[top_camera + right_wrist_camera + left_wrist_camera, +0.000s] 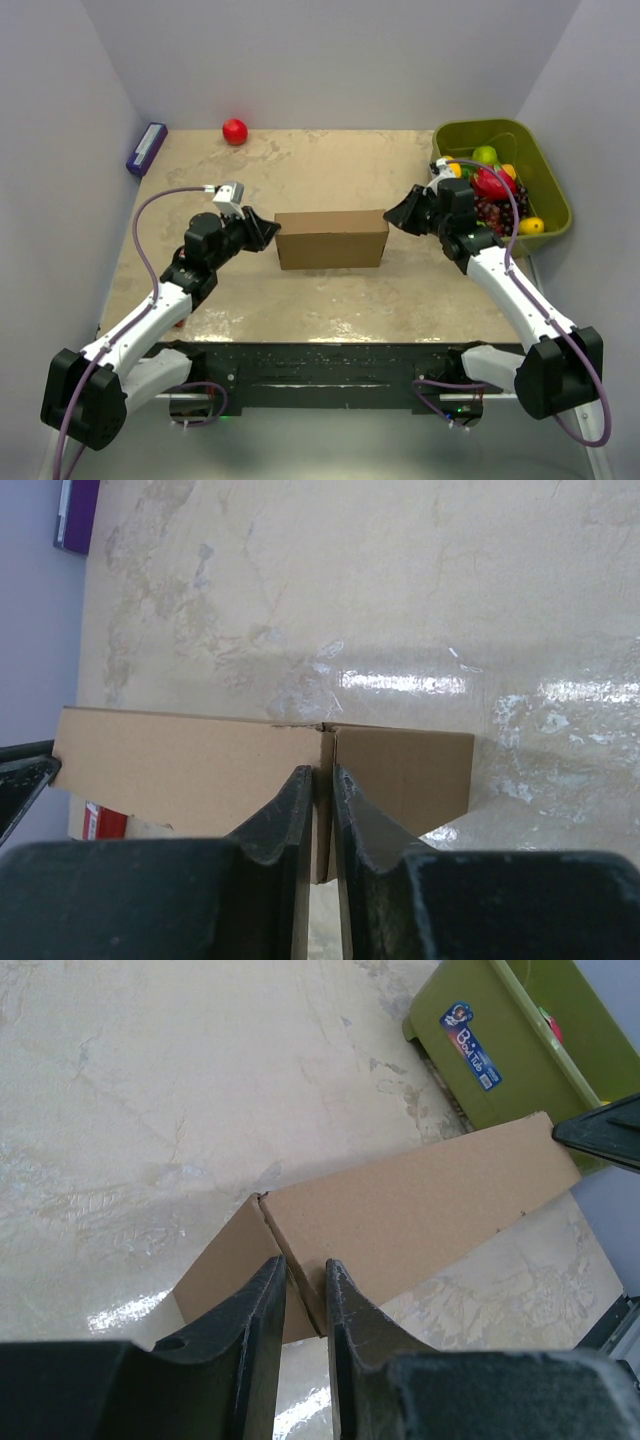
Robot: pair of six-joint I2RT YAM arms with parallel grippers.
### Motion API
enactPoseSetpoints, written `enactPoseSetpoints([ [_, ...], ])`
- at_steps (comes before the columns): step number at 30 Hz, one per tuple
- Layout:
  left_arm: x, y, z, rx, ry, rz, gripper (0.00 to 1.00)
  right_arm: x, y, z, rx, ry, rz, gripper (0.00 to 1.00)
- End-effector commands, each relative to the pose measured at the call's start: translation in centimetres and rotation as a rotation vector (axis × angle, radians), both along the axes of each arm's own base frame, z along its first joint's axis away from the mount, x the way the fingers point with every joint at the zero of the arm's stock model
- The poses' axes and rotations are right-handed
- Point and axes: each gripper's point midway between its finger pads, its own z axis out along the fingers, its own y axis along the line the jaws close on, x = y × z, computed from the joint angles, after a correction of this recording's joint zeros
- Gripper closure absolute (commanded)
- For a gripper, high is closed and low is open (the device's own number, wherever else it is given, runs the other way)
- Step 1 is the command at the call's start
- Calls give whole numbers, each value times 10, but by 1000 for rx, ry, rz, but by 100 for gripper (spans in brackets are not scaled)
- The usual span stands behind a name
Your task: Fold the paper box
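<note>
One box (331, 239), a closed brown block, mid-surface (330, 300), long side toward the arms. Two sets of jaws, one at each end: left jaws narrow, pinching the box's left end wall; right jaws narrow, nipped on its right end. One red ball (235, 131), one purple case (146, 148), one green bin (545, 170) of fruit. Only the left wrist view shows the bin's blue label (470, 1045); only the top view shows the ball.

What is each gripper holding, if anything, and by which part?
The paper box: left gripper pinches its left end wall, right gripper its right end wall.
</note>
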Motion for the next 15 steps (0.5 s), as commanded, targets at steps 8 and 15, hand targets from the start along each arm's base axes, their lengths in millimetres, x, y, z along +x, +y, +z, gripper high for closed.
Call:
enactPoseSetpoints([
  [8, -53, 28, -106, 205, 352, -9, 75, -30, -50, -76, -289, 265, -45, 73],
  [15, -56, 16, -106, 139, 341, -51, 75, -41, -17, -79, -128, 260, 73, 69],
])
